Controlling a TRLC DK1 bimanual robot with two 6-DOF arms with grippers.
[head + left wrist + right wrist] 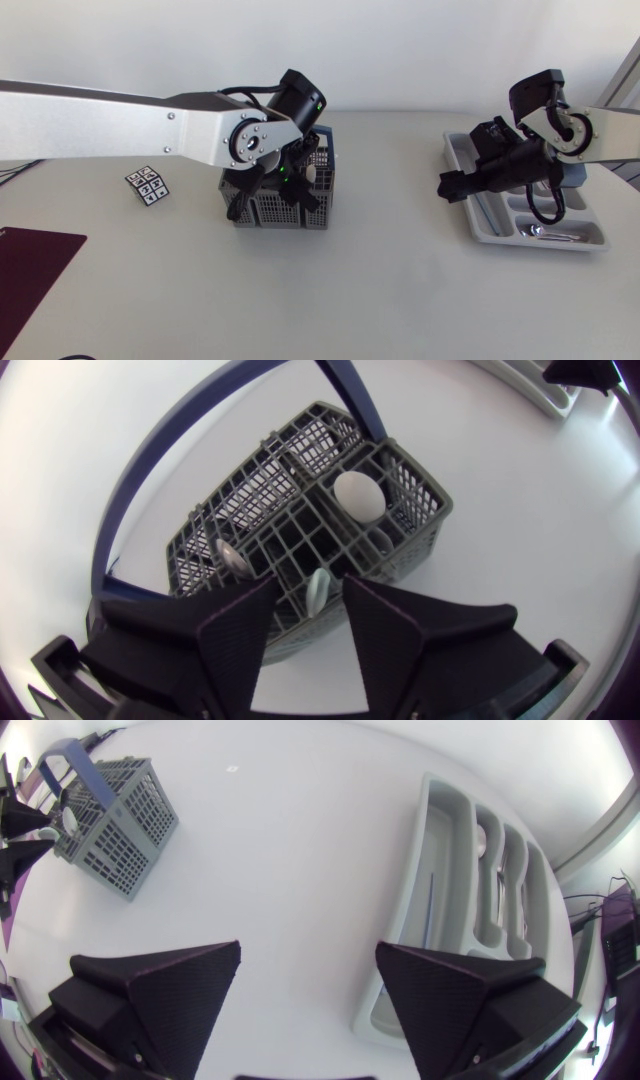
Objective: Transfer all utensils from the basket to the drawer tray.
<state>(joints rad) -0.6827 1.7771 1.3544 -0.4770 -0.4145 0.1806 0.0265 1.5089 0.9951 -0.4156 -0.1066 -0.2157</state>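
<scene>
Left hand hangs over the basket, fingers apart, with a utensil handle just ahead of the gap, ungripped. Risk I see: a finger snagging the grid and tipping the basket. Right hand is spread and empty beside the drawer tray.

Grey mesh cutlery basket with blue handle, upright at table centre, holding spoons bowl-up in separate cells. Grey compartmented drawer tray, well apart, containing several metal utensils.

Overhead and wrist cameras, basket in all
</scene>
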